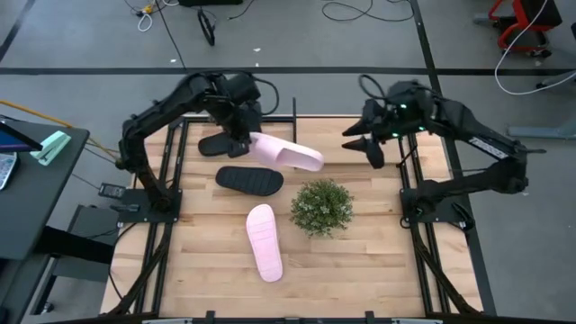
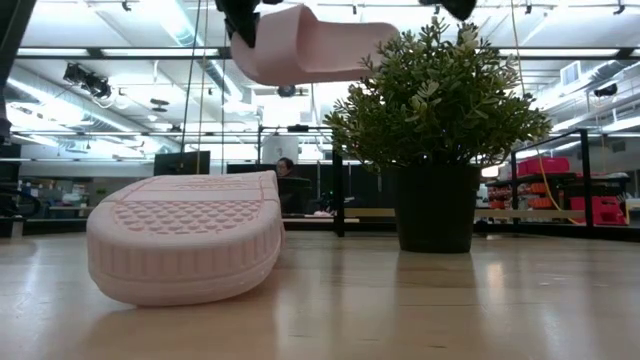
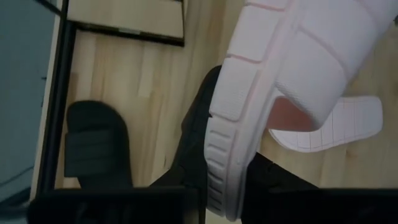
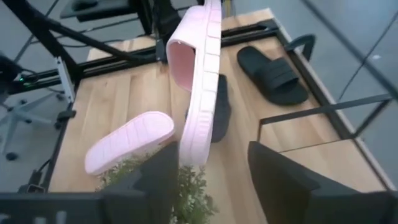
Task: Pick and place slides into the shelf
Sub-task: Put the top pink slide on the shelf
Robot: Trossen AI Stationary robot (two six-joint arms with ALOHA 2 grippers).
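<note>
My left gripper [image 1: 247, 137] is shut on a pale pink slide [image 1: 288, 154] and holds it in the air over the far middle of the table. A second pink slide [image 1: 265, 241] lies sole up near the table's middle. One black slide [image 1: 249, 179] lies on the wood below the held one. The other black slide [image 1: 219, 142] lies at the far left by the shelf's black bars [image 1: 293, 115]. My right gripper [image 1: 364, 144] hangs open and empty above the far right [image 4: 211, 186]. My left gripper pinches the pink slide's sole [image 3: 222, 180] between its two fingers [image 3: 186, 155], at the end of the slide nearest the arm; heel or toe, I cannot tell. The slide is lifted clear [image 2: 310, 45] and turned on its side edge, its strap [image 3: 323, 56] near the gripper.
A small green bushy plant in a black pot [image 1: 321, 205] stands right of the middle, close to the held slide's free end. The shelf's bars also show in the right wrist view [image 4: 311, 112]. Bare wood lies along the near edge.
</note>
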